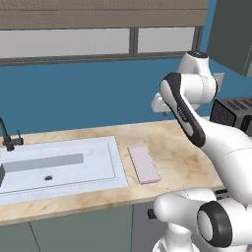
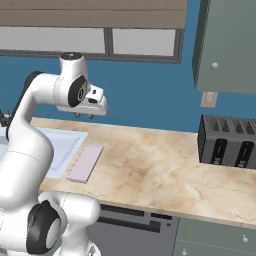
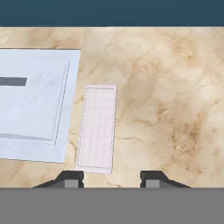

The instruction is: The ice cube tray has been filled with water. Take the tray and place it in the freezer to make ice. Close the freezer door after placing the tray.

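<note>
one ice cube tray [image 3: 96, 129] lies flat beside the sink [image 3: 35, 100].

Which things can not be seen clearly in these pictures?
- Water in the ice cube tray: too faint, hand view.
- Faucet: cut by the left edge, left base view.
- Sink: partly behind the arm, right base view.
- Toaster: partly behind the arm, left base view.

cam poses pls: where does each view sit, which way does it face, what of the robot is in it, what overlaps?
Left base view: behind-left, facing forward-down at sink and ice cube tray; arm lower right.
Right base view: behind-right, facing tray and toaster; arm left, claw above counter.
Hand view: looks down past fingertips at tray.
Shared: tray, sink, counter.
</note>
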Available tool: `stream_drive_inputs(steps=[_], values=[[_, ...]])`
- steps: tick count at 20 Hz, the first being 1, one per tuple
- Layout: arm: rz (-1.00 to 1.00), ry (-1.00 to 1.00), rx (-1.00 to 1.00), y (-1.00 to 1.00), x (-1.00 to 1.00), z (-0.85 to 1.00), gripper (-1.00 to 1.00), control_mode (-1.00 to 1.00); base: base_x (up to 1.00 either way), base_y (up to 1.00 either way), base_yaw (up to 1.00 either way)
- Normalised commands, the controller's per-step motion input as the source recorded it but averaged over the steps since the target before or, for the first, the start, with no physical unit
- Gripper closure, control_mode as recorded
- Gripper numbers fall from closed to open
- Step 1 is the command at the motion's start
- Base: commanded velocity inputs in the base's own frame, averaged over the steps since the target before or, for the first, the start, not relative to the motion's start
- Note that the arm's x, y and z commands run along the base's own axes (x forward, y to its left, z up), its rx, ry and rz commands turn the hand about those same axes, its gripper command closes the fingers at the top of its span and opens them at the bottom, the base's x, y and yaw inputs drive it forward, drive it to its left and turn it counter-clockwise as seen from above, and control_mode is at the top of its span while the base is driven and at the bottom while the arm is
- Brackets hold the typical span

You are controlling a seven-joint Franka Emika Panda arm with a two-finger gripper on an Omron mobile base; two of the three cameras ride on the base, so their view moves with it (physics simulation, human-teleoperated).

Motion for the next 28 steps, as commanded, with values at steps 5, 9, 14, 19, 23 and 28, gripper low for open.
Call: stream_drive_inputs(steps=[5, 9, 14, 19, 23, 28], values=[[-0.01, -0.03, 0.0, 0.0, -0.22, -0.1, -1.0, -1.0, 0.0, 0.0, 0.0], [-0.08, -0.01, 0.0, 0.01, -0.27, -0.48, -1.0, -1.0, 0.0, 0.0, 0.0], [-0.17, -0.07, 0.0, 0.01, -0.32, -0.39, -1.0, -1.0, 0.0, 0.0, 0.0], [-0.2, -0.01, 0.0, 0.04, -0.04, -0.39, -1.0, -1.0, 0.0, 0.0, 0.0], [-0.19, 0.0, 0.01, 0.03, 0.0, -0.37, -1.0, -1.0, 0.0, 0.0, 0.0], [-0.15, 0.0, 0.06, 0.03, 0.1, -0.27, -1.0, -1.0, 0.0, 0.0, 0.0]])
